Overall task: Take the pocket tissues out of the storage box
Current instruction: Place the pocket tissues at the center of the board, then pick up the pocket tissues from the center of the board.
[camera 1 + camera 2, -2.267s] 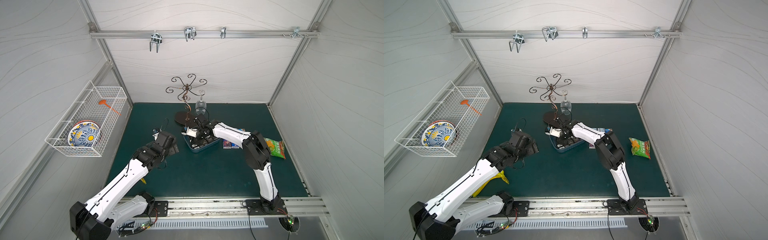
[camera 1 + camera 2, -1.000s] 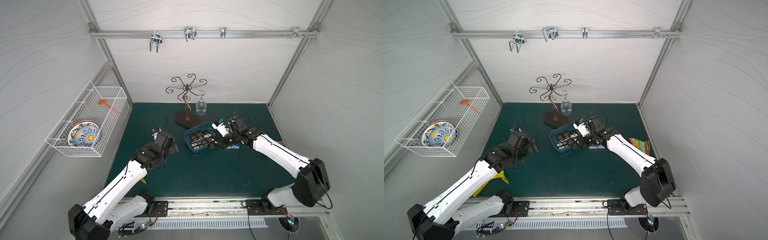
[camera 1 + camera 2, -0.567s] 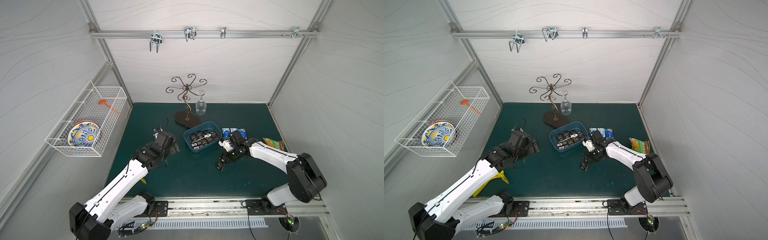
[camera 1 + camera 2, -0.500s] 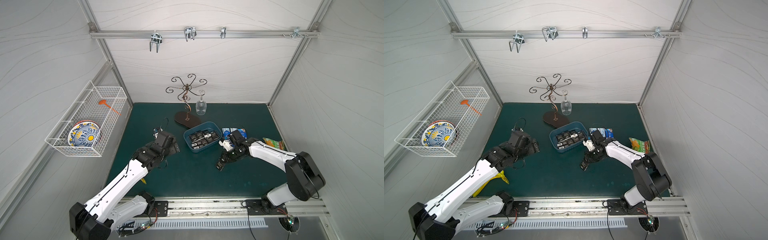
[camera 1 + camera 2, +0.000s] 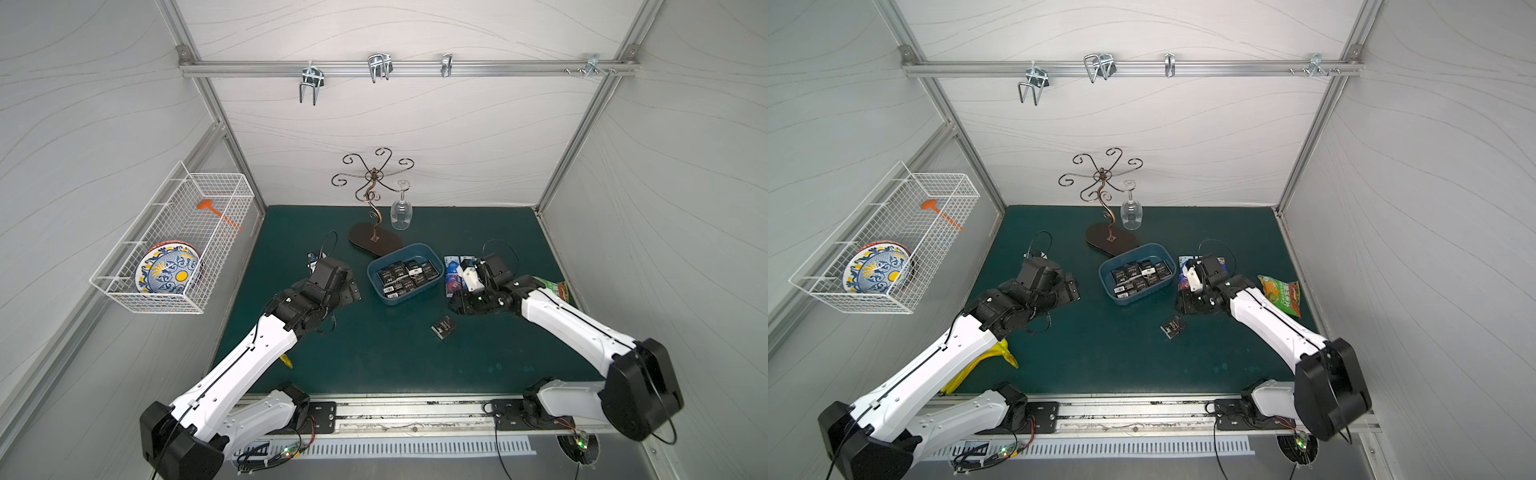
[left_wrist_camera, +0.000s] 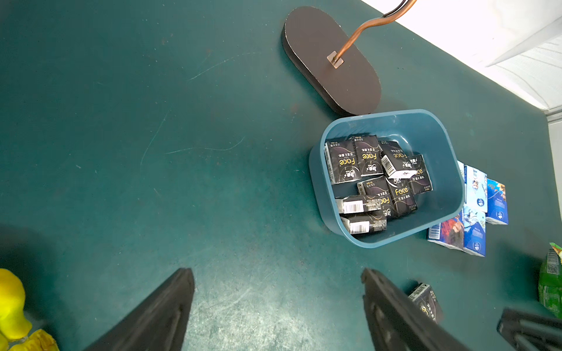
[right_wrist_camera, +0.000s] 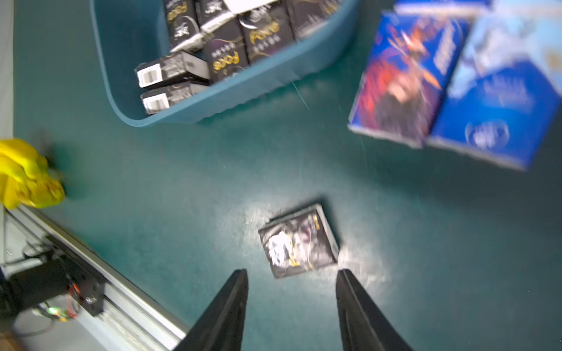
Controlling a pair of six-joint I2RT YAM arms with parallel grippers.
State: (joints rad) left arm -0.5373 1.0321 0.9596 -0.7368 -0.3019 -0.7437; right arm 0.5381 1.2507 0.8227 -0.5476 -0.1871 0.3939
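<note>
The storage box (image 5: 415,248) is a shallow blue tub in mid-table, seen in both top views (image 5: 1144,248). Several black pocket tissues (image 5: 406,274) lie in it, also shown in the left wrist view (image 6: 377,179). One black pack (image 5: 444,327) lies loose on the green mat in front of the box. My right gripper (image 7: 292,270) is open and empty, with that pack (image 7: 299,241) just beyond its fingertips. Several blue packs (image 5: 454,276) lie right of the box. My left gripper (image 6: 276,270) hangs open and empty over bare mat left of the box.
A brown-based metal stand (image 5: 374,243) with a hanging wine glass (image 5: 401,214) is just behind the box. A green-orange snack bag (image 5: 1281,295) lies at the right edge. A yellow object (image 5: 994,357) lies under my left arm. A wire basket (image 5: 174,245) hangs on the left wall.
My right gripper carried a black pack from the box to the mat in front, opened and let go of it, then drew back towards the blue packs. The left arm stayed still.
</note>
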